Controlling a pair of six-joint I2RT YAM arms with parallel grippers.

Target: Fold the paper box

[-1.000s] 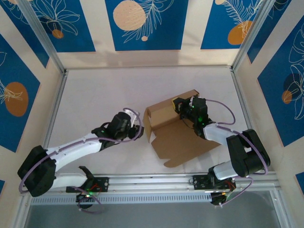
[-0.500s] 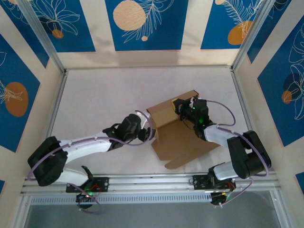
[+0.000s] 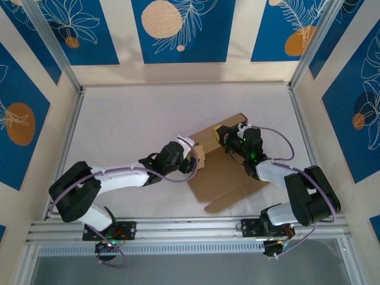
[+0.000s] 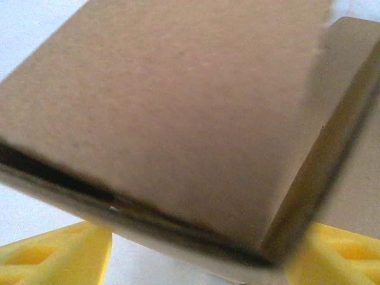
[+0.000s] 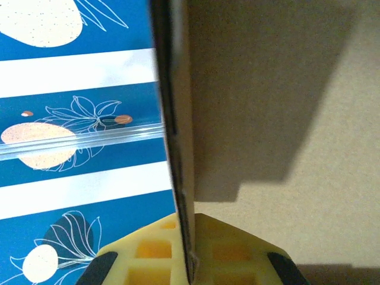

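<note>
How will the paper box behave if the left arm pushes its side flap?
Probably light: the paper box is thin sheet, so it may slide unless the right end effector pinching its wall anchors it. Panels look stiff, likely hinging at creases.

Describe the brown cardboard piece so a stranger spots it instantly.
On the white table walled by blue-and-cream panels, look right of centre. A flat brown cardboard sheet lies there with flaps raised; nothing else on the table is brown or paper.

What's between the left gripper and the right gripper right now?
The paper box: in the top view its brown cardboard spans the stretch from the left gripper to the right gripper.
</note>
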